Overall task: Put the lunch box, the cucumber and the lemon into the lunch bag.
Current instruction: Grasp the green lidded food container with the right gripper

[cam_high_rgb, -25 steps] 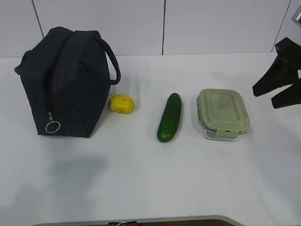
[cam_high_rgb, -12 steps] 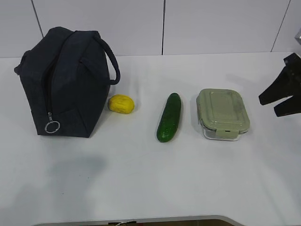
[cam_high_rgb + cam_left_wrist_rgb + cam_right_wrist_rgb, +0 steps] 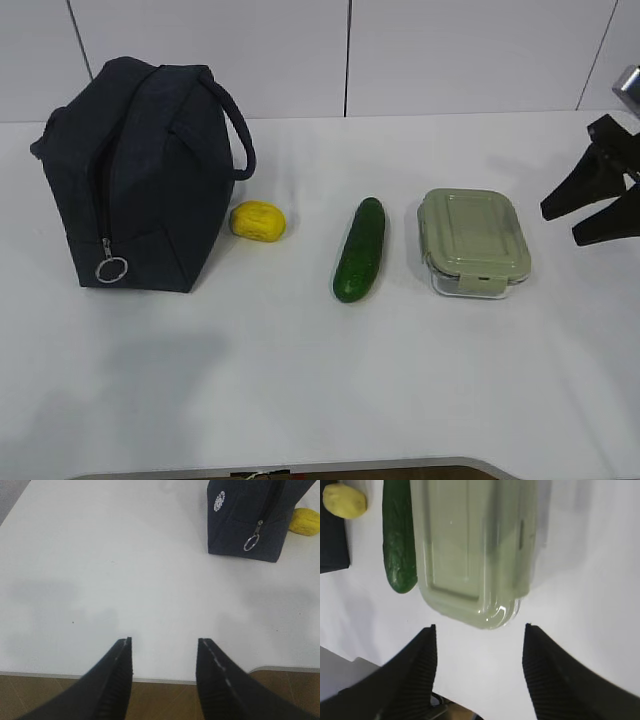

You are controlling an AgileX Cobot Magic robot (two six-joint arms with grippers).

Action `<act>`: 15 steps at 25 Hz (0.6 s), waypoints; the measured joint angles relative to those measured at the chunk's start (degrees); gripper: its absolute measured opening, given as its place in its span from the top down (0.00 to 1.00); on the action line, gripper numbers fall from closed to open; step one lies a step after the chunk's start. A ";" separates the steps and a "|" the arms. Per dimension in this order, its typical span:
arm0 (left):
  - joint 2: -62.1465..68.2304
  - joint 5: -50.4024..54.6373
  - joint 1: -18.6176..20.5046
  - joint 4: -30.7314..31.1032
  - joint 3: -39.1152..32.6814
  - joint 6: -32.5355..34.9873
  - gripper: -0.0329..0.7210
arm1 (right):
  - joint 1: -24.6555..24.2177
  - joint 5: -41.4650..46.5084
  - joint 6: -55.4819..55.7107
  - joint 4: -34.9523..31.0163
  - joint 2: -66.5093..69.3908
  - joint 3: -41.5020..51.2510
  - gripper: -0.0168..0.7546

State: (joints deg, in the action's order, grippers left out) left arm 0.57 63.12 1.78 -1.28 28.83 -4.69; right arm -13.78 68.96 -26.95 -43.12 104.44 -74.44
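the lunch box sits flat on the white worktop, right of the cucumber and apart from it; the lemon lies just beside the lunch bag, which stands at the left with its zipper apparently closed and the ring pull hanging low. the right gripper hovers right of the lunch box, jaws wide and empty; in the right wrist view the box lies ahead of the jaws, not yet between them. the left gripper waits near the worktop edge, jaws partly open, holding nothing. handling estimate: the box is rigid, with a smooth clear body likely slippery and possibly heavy if glass; grip across the short sides, below the lid rim, not on the clips. the cucumber is firm and glossy; take it at mid-length. the lemon is small and may roll.
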 joint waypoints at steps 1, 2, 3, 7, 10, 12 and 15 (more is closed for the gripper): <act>0.00 0.00 0.00 0.00 0.00 0.00 0.55 | 0.00 0.00 0.00 0.00 1.72 -1.35 0.41; 0.00 0.00 0.00 0.00 0.00 0.00 0.55 | 0.00 0.00 -0.09 0.00 3.12 -2.47 0.40; 0.00 0.00 0.00 0.00 0.00 0.00 0.55 | 0.00 0.00 -0.09 -0.13 4.17 -3.78 0.38; 0.00 0.00 0.00 0.00 0.00 0.00 0.55 | 0.00 0.00 -0.24 -1.44 7.29 -6.85 0.26; 0.00 0.00 0.00 0.00 0.00 0.00 0.55 | 0.00 0.00 -3.49 -1.81 8.29 -7.08 0.22; 0.00 0.00 0.00 0.00 0.00 0.00 0.55 | 0.00 0.00 -7.17 -2.12 8.54 -7.08 0.21; 0.00 0.00 0.00 0.00 0.00 0.00 0.55 | 0.00 0.00 -13.02 -5.54 8.54 -7.08 0.23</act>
State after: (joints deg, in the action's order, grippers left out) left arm 0.57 63.12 1.78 -1.28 28.83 -4.69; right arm -13.78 68.96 -39.97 -48.66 112.99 -81.52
